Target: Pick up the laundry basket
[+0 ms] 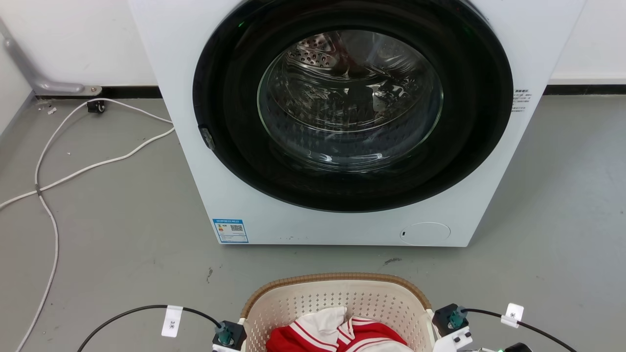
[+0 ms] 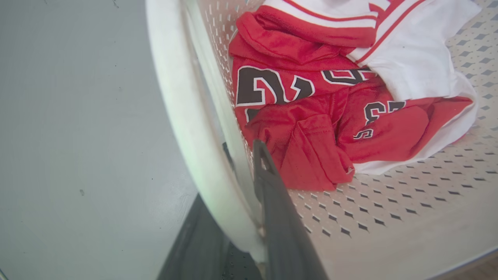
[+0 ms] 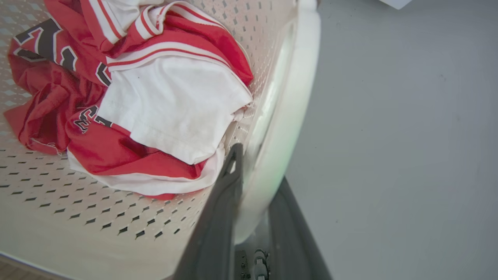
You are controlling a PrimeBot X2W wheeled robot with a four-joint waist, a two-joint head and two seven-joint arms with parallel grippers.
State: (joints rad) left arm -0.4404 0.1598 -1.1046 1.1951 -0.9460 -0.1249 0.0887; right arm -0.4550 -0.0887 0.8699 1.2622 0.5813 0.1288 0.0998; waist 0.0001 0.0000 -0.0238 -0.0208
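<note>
Head view first: you've got the laundry basket (image 1: 337, 281) right at the near edge, dead centre, on the grey floor (image 1: 122, 220) just in front of the white washer (image 1: 489, 195), whose round door is shut. A red-and-white jersey (image 1: 337, 337) lies bunched inside the basket.

Over to the left wrist view: your left end effector (image 2: 243, 155) is narrow, clamped across the basket's white left handle (image 2: 186, 116), with one dark finger (image 2: 272, 202) inside against the perforated wall and the other outside beneath the handle.

Now the right wrist view, and it's the mirror picture: your right end effector (image 3: 256, 167) is pinched narrow on the white right handle (image 3: 291, 116), one finger (image 3: 221, 210) inside beside the jersey, the other outside over the floor.
</note>
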